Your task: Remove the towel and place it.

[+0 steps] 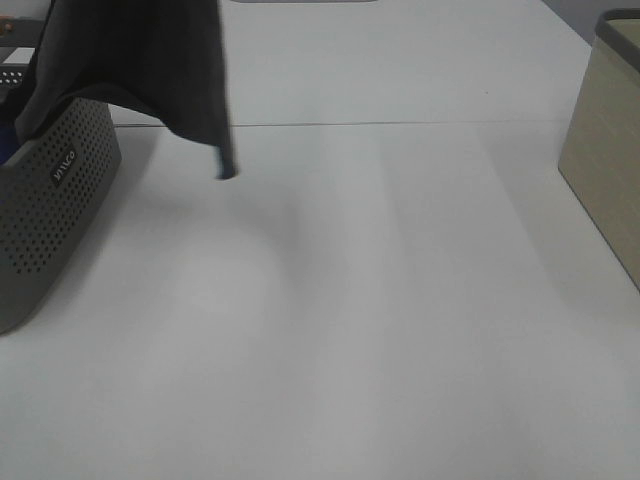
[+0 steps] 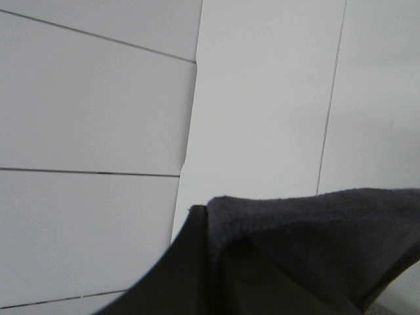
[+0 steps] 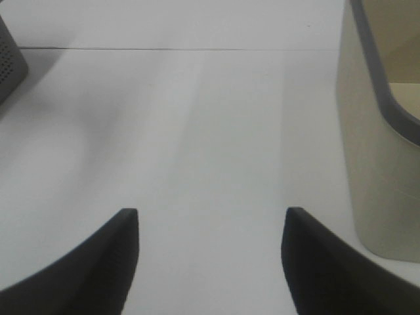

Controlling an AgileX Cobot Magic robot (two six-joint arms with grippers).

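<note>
The dark charcoal towel (image 1: 150, 60) hangs in the air at the far left, above the grey perforated basket (image 1: 50, 220), with its lowest corner dangling near the table. My left gripper (image 2: 213, 226) is out of the exterior high view. In the left wrist view one dark finger (image 2: 177, 275) shows with the towel (image 2: 315, 230) bunched against it, so it is shut on the towel. My right gripper (image 3: 210, 226) is open and empty, well above the white table (image 3: 210, 131). It is not in the exterior high view.
A beige bin (image 1: 605, 150) stands at the table's right edge and shows close beside my right gripper in the right wrist view (image 3: 367, 131). A sliver of blue (image 1: 5, 140) shows at the basket's rim. The basket's corner (image 3: 10, 59) appears in the right wrist view.
</note>
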